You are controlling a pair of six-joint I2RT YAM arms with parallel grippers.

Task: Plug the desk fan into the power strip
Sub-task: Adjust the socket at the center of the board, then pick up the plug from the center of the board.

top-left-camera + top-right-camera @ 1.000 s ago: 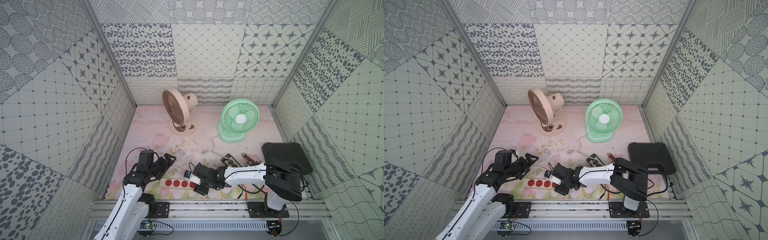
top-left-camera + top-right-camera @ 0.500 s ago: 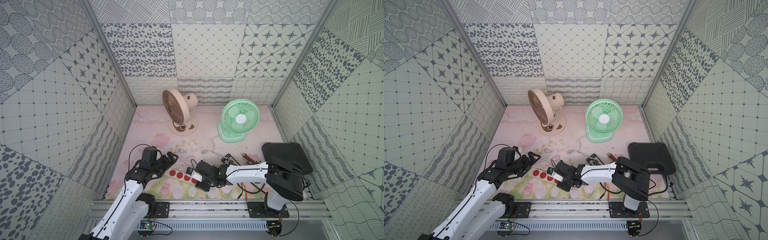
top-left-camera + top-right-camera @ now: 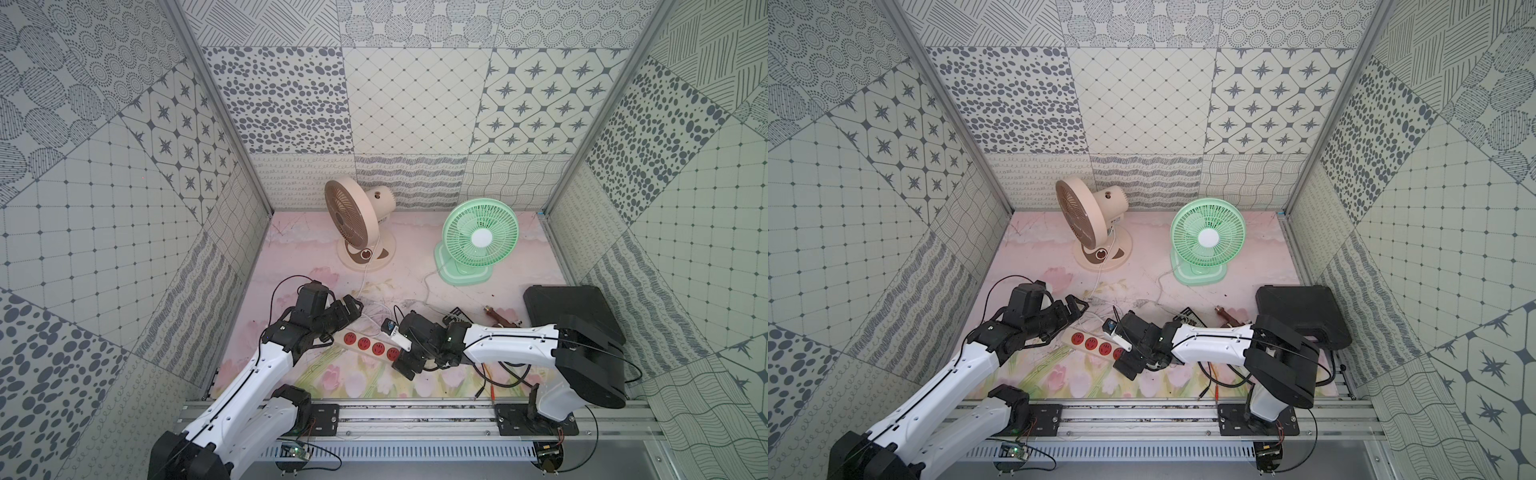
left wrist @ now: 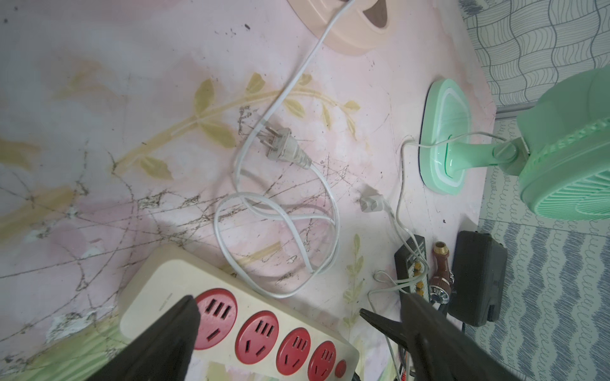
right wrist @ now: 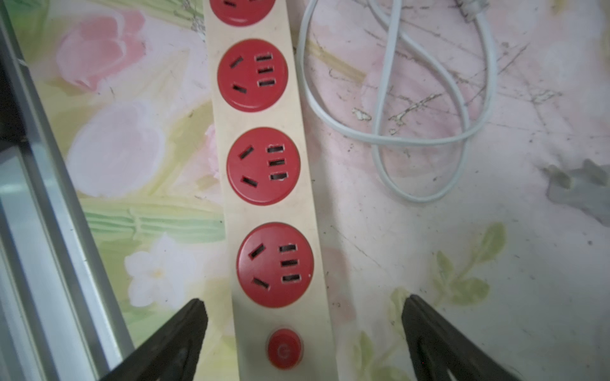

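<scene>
Right wrist view: my right end effector point(image 5: 303, 300) just released the power strip point(image 5: 260, 211) after repositioning it; jaws now wide, straddling its button end. Strip lies flat on the desk point(image 5: 429, 264), sockets up. Left end effector point(image 4: 298, 297) is wide and empty. Fan plug point(image 4: 284, 148) is loose nearby, so I'd grab it next.

Smooth plastic power strip point(image 5: 270, 214) on scuffed mat point(image 5: 412, 250).

the long cream power strip point(image 5: 264, 214) is cut off at both ends; the small grey plug point(image 5: 574, 188) is blurry.
</scene>
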